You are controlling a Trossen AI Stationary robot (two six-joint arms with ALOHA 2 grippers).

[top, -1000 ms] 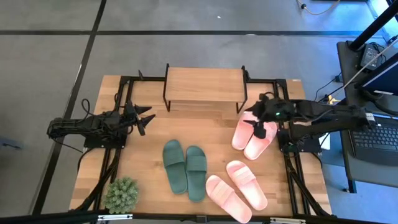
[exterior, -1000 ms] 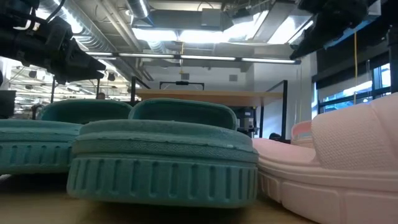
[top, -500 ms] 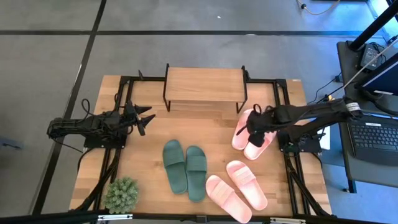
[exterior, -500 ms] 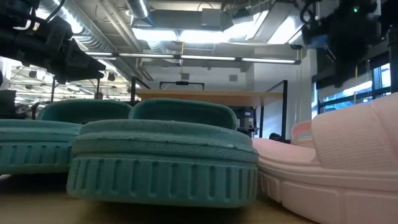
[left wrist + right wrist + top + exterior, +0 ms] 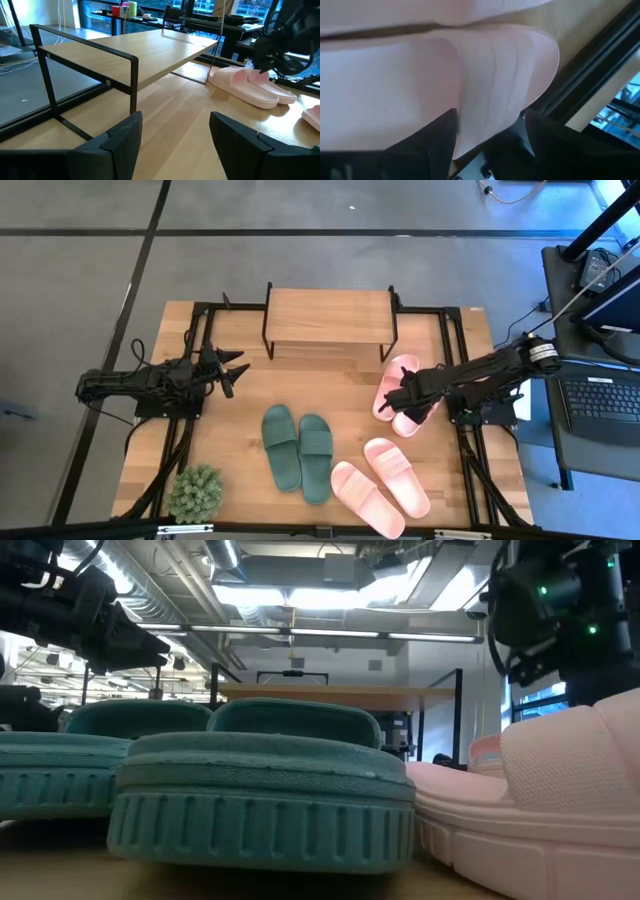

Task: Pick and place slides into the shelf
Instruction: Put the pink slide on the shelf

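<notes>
Two pink slides point(image 5: 403, 368) lie side by side on the table to the right of the shelf point(image 5: 328, 315). My right gripper point(image 5: 408, 398) is down over them, open. In the right wrist view its fingers stand on either side of a rounded part of one pink slide point(image 5: 470, 75). A second pink pair point(image 5: 382, 480) and a dark green pair point(image 5: 298, 450) lie flat nearer the near edge. My left gripper point(image 5: 235, 370) waits open above the table, left of the shelf point(image 5: 125, 55). My right gripper comes down from above onto one pink slide of the pair beside the shelf. Its open fingers point(image 5: 442, 132) stand astride the slide's rounded pink part point(image 5: 495, 75). I cannot tell whether they touch it. The slide lies flat on the table.
A small green potted plant point(image 5: 195, 492) stands at the table's near left corner. Black frame rails point(image 5: 465, 450) run along the table's right side, close to the right arm. Bare wood shows between the shelf and the green pair.
My right gripper has moved down and a little toward the table's right and near edge, from above the pink pair beside the shelf to low over it. The slides have not moved.
</notes>
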